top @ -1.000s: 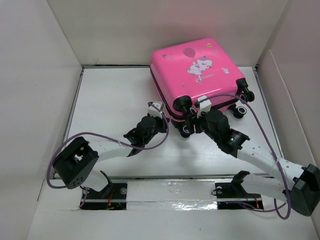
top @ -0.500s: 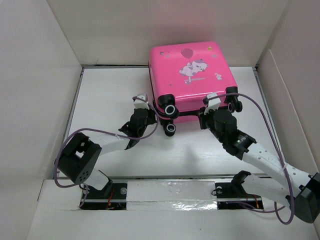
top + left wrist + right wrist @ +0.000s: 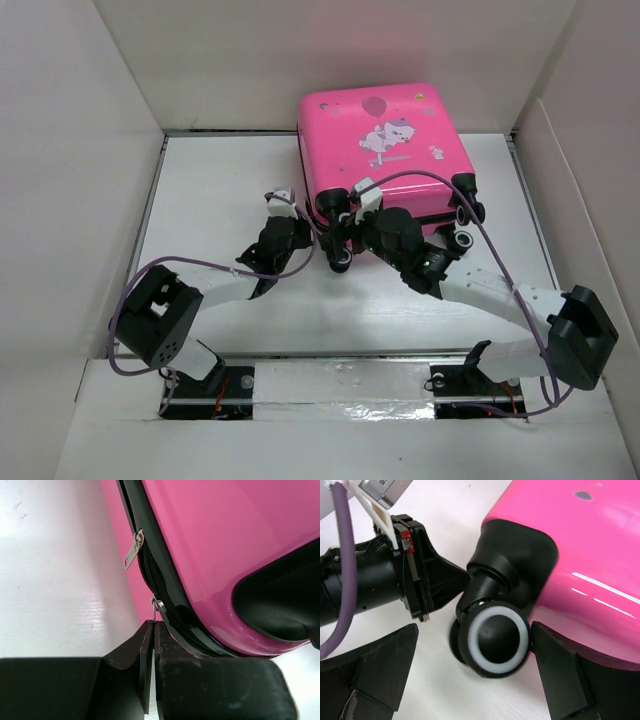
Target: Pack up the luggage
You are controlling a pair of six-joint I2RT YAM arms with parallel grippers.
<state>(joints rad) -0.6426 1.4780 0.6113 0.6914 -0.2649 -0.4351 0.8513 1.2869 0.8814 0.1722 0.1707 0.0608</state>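
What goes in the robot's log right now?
luggage flat | left gripper shut on zipper pull | right gripper open around wheel

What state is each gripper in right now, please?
Left gripper: shut, apparently pinching the lower zipper pull.
Right gripper: open, fingers on either side of a wheel, not clamped on it.

A white surface (image 3: 200,200) fills the middle of the overhead frame, faintly scuffed where the left wrist view shows it up close (image 3: 60,580). Plain white panels box it in: a back wall (image 3: 300,60), a left panel (image 3: 70,200) and a right panel (image 3: 590,200). A crinkled shiny tape strip (image 3: 340,378) runs along the lower edge.
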